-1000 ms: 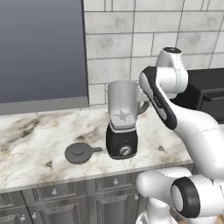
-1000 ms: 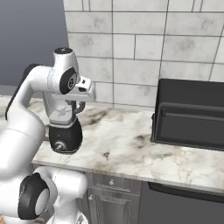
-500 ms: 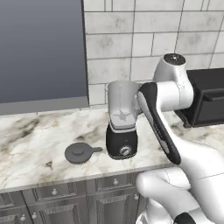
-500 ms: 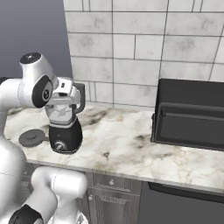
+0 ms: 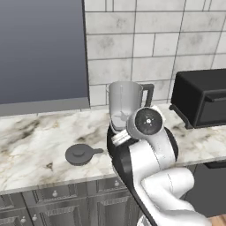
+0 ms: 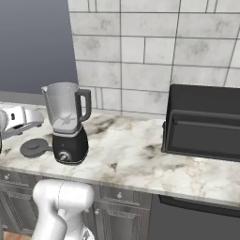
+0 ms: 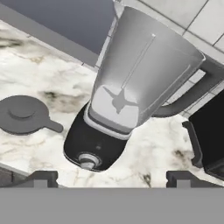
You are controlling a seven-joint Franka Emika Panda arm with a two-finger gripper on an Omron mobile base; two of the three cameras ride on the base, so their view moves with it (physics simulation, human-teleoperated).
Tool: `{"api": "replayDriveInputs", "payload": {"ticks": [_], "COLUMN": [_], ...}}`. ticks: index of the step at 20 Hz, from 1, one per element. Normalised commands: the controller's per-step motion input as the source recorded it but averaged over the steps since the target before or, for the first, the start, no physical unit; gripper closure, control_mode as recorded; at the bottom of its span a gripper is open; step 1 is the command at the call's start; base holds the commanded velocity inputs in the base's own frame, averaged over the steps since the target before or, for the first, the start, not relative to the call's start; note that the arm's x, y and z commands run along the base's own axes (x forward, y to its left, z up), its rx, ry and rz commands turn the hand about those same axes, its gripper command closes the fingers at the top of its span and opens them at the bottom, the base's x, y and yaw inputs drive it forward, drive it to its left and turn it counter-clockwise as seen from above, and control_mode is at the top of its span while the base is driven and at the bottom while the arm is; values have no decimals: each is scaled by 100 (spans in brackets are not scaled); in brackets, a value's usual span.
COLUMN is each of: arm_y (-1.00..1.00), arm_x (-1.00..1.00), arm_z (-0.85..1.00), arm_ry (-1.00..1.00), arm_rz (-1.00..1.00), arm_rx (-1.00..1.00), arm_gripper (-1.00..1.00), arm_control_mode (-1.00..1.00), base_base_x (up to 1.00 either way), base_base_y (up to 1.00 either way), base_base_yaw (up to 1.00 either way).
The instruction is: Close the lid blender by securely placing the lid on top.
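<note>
1. Two dark fingertips (image 7: pixel 41 178) of the gripper (image 7: pixel 112 179) stand wide apart, jaws holding nothing.
2. Beyond them the lid (image 5: pixel 79 154) lies flat on the marble worktop (image 5: pixel 31 150), just beside the blender (image 6: pixel 68 123).
3. Farther right sits a black oven (image 6: pixel 204 123).

Looking forward and down from behind the arm, 2 base views sharing the blender (image 5: pixel 125 102) and lid (image 5: pixel 80 154) on the counter (image 6: pixel 136 154); hand view close, tilted, facing the same blender.
</note>
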Motion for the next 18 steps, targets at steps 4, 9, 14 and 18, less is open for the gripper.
{"api": "replayDriveInputs", "payload": {"ticks": [4, 9, 14, 18], "arm_y": [96, 68, 35, 5], "arm_x": [-1, 8, 15, 22], "arm_z": [0, -5, -35, -42], "arm_ry": [5, 28, 26, 7], "arm_rz": [18, 10, 1, 0], "arm_rx": [-17, -12, -13, -18], "arm_gripper": [-100, -100, -100, -100], "arm_control_mode": [-100, -100, -100, -100], "base_base_x": [0, 0, 0, 0], "base_base_y": [0, 0, 0, 0], "base_base_yaw": [0, 0, 0, 0]}}
